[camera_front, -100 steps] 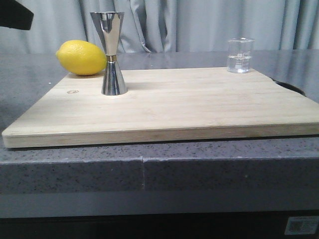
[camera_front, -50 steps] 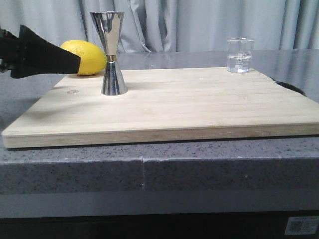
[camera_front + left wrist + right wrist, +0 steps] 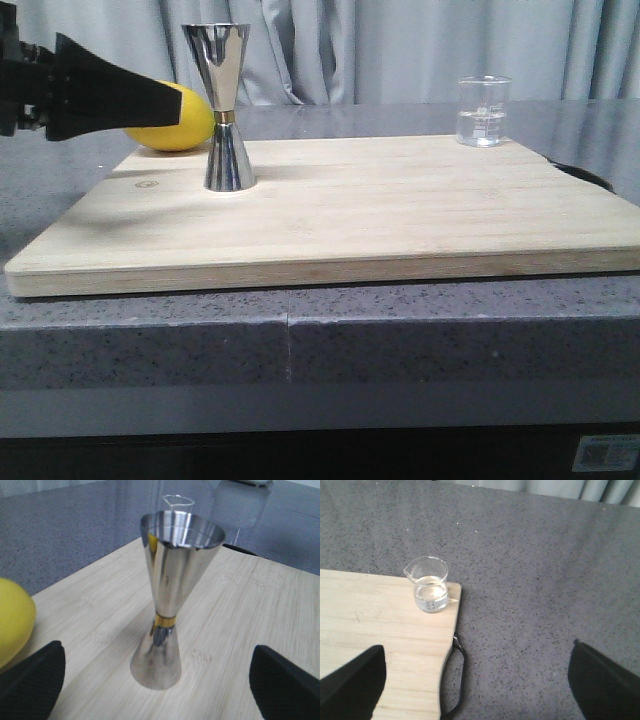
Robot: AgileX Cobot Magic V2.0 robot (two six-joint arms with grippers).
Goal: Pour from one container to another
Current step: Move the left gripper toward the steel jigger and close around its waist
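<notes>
The steel hourglass jigger (image 3: 222,105) with a gold waist band stands upright at the far left of the wooden board (image 3: 380,210). My left gripper (image 3: 170,103) reaches in from the left at its height, open and short of it. In the left wrist view the jigger (image 3: 172,600) stands centred ahead of the wide-apart fingers (image 3: 30,682), untouched. The clear glass beaker (image 3: 483,112), holding some clear liquid, sits at the board's far right corner. My right gripper (image 3: 477,690) hangs open above the counter, well back from the beaker (image 3: 430,585); it does not show in the front view.
A yellow lemon (image 3: 185,125) lies behind the jigger, partly covered by my left fingers, and shows beside them in the left wrist view (image 3: 12,620). A black loop handle (image 3: 457,680) sticks out of the board's right edge. Grey speckled counter (image 3: 545,580) surrounds the board.
My left gripper came in from the left edge and moved right toward the jigger, now crossing in front of the lemon. Jigger and beaker have not moved.
</notes>
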